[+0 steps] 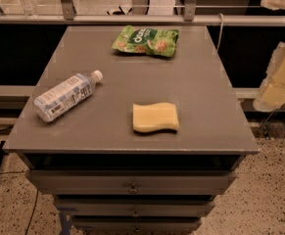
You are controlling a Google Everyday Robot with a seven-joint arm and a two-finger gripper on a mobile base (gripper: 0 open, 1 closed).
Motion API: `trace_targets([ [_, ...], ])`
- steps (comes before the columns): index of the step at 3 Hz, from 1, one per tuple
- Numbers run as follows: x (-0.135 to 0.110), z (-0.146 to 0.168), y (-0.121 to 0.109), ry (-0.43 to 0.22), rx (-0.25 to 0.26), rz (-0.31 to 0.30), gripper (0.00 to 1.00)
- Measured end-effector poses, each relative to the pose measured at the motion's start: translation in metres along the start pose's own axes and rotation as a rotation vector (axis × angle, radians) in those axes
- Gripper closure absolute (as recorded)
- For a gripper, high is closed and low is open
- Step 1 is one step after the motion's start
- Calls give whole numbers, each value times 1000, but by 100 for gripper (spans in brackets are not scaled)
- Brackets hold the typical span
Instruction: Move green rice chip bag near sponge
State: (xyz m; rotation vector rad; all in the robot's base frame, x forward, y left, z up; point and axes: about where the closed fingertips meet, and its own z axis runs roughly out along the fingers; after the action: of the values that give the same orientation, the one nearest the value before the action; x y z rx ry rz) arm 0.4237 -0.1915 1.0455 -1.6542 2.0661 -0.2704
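The green rice chip bag (146, 40) lies flat at the far middle of the grey cabinet top (205, 82). The pale yellow sponge (155, 117) lies flat nearer the front, right of centre, well apart from the bag. My gripper (280, 80) hangs at the right edge of the view, beyond the cabinet's right side and above floor level. It is away from both the bag and the sponge and holds nothing that I can see.
A clear plastic water bottle (66, 96) with a white cap lies on its side at the left of the top. Drawers (132, 182) run below the front edge. A rail (132, 19) crosses behind the cabinet. Speckled floor (269, 199) surrounds it.
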Motion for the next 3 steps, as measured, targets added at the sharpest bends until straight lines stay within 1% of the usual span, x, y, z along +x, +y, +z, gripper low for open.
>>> trace_targets([
  [1, -5, -2, -6, -3, 16, 1, 0],
  [2, -20, 12, -32, -30, 10, 14, 0],
  [3, -47, 48, -81, -89, -11, 38, 0],
])
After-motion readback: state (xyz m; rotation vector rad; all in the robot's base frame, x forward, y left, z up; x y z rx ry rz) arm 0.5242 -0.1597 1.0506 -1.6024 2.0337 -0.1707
